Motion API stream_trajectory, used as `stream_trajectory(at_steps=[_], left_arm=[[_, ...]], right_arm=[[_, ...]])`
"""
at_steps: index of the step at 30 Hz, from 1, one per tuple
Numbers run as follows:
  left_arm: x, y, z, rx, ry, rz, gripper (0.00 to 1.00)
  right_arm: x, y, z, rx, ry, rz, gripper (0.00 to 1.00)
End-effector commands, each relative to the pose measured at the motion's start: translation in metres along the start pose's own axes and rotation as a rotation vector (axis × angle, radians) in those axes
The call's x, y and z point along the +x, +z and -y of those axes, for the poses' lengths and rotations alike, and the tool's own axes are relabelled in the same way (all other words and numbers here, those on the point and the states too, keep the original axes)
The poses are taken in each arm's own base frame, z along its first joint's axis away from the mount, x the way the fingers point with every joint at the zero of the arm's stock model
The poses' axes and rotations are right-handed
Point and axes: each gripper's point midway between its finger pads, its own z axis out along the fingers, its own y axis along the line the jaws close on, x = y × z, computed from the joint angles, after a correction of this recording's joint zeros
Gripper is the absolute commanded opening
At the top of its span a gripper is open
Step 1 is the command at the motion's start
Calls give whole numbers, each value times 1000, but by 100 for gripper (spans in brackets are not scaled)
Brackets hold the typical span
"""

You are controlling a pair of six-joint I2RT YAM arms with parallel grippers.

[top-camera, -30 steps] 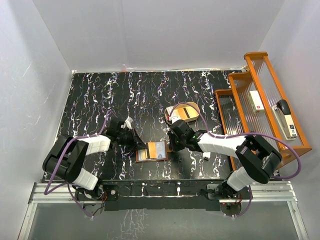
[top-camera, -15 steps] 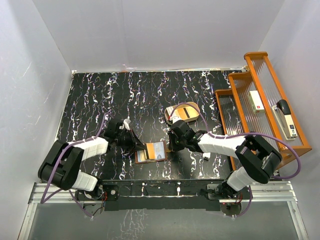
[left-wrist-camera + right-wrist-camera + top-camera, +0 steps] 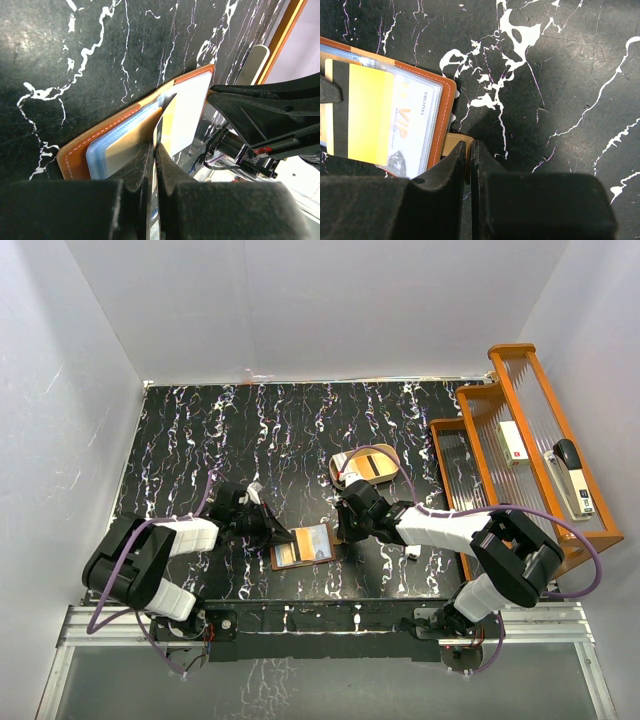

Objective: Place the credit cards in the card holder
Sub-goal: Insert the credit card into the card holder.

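Black marbled tabletop (image 3: 200,440) looks slick, so the card holder (image 3: 305,543), held only by the right gripper (image 3: 468,152) pinching its tab (image 3: 451,141), may skid if the credit card (image 3: 365,110) clamped in the left gripper (image 3: 154,150) jams.

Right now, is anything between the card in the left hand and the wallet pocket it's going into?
Nothing visible blocks it. The left hand holds the yellow card right against the open wallet. The right hand pinches the wallet's tab at the edge, out of the path.
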Motion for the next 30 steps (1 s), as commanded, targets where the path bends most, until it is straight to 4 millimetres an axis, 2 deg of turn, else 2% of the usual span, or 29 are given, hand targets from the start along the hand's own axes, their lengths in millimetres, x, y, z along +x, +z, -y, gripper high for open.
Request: stream_trajectory(at_steps=[1,10,11,15,21,24,30], left_arm=[[8,3,-8,-10,-1,-32,0],[3,8,1,14,14,-14,0],[3,9,2,9,16,-13,3],[-5,5,3,-43,35,25,26],[-11,-11,2,-136,71,62,43],[-10,-18,9,-129,87,69,53],[-8,-24,16,-102,113,83,56]], right_arm=[[-12,0,-10,-37,1,52,3],[-14,1,-16,-65,14,52,3],[-14,0,-17,-72,17,52,3],[-14,-4,-19,-86,30,61,3],[-9,-11,-21,-117,59,72,3],[-7,-10,-21,-122,62,71,2],[-11,-12,-24,-132,64,85,2]])
